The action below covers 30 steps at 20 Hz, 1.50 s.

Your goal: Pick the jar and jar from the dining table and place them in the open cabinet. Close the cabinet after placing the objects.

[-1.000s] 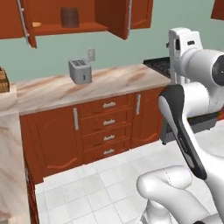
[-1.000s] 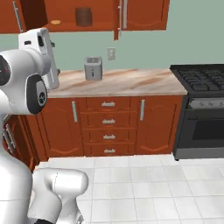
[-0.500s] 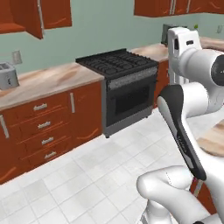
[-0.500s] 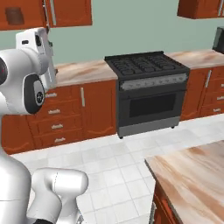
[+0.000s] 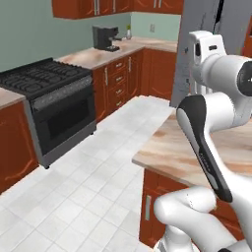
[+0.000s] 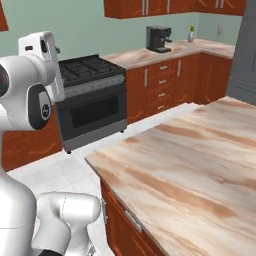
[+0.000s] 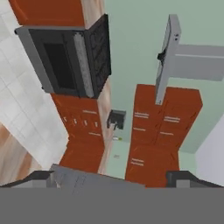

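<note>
**Approach to the dining worktop: lining up for the second jar**

1. Survey, left base view, left to right. A black gas range with a dark oven door point(image 5: 49, 93) stands at the far left. Next comes a small black coffee machine point(image 5: 104, 38) on the far corner counter. Right of it is one corner of the beige-pink marble-patterned dining worktop point(image 5: 170, 147). The white arm with dark joints point(image 5: 206, 142) rises at the right, in front of a tall grey appliance panel point(image 5: 197, 19).

2. Task items. In the right base view the dining worktop fills the lower right, over red-brown drawers with a silver handle point(image 6: 131, 220). Its nearest corner lies just beside the robot's base. Where the remaining jar stands cannot be told from this stretch of the top. Judged from the earlier views, one jar is already in the open cabinet and the other is still to be fetched.

3. Pincer state. In the hand view the pincer point(image 7: 113, 178) stands wide and holds nothing, with one dark fingertip point(image 7: 37, 178) at each lower side. The hand looks across the room at the range and at red-brown wall cabinets point(image 7: 164, 113), not down at the worktop.

4. Recommended procedure.
   - Bring the base square to the worktop's near edge before the arm extends.
   - Turn the hand downward until a jar sits between the fingertips.
   - Keep the jaws wide on the way in; a see-through jar is probably smooth and easily tipped.
   - Keep the elbow clear of the worktop corner.
</note>
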{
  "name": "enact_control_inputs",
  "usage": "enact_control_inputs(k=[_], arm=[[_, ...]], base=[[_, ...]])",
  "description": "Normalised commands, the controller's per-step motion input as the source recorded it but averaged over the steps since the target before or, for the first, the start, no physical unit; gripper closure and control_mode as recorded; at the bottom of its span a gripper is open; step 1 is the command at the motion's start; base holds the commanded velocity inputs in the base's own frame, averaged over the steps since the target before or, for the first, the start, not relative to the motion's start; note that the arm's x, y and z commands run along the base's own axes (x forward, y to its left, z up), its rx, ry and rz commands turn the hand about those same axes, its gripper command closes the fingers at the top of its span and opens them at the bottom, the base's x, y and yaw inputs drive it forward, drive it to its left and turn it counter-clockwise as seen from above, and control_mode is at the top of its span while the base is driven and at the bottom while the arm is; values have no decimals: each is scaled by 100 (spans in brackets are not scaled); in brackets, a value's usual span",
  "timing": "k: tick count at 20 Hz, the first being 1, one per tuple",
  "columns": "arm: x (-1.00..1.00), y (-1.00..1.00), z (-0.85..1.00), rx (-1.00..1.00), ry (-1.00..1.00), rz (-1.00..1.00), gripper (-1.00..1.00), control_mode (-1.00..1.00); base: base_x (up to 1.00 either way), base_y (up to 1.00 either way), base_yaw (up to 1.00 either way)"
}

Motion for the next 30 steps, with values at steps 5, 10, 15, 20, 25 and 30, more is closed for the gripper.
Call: enact_control_inputs(k=[5, 10, 15, 20, 25, 30], arm=[[0, 0, 0, 0, 0, 0, -100, 100], [0, 0, 0, 0, 0, 0, -100, 100], [0, 0, 0, 0, 0, 0, -100, 100], [0, 0, 0, 0, 0, 0, -100, 100], [0, 0, 0, 0, 0, 0, -100, 100], [0, 0, 0, 0, 0, 0, -100, 100]], base=[[-30, -78, -57], [-30, -79, -57], [-31, -85, -56], [-31, -97, -52], [-22, -100, -50], [-25, -100, -48]])
